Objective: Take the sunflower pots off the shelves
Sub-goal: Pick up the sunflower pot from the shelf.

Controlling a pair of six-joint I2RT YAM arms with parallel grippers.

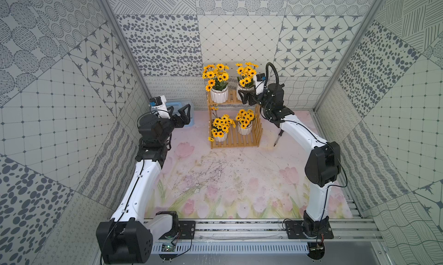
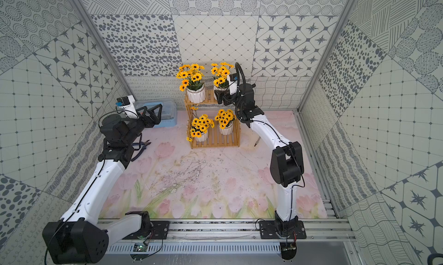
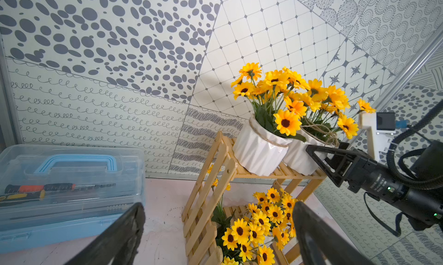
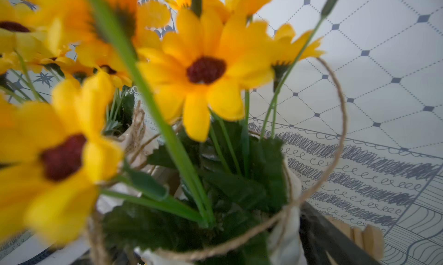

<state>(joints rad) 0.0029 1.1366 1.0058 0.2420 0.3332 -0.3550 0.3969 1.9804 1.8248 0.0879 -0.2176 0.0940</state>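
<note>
While our left fingers (image 3: 124, 235) hover apart, our right fingers (image 1: 244, 98) stand spread around a white ribbed sunflower pot (image 3: 298, 158) atop light wooden shelves (image 1: 239, 141).

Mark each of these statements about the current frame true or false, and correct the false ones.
1. All four sunflower pots stand on the shelves. True.
2. The left gripper holds a pot. False: it is open and empty, near the toolbox.
3. The right gripper is at an upper-shelf pot. True: its open jaws straddle that pot, which rests on the shelf.
4. The toolbox sits on the lower shelf. False: it stands on the table, apart from the shelves.
</note>
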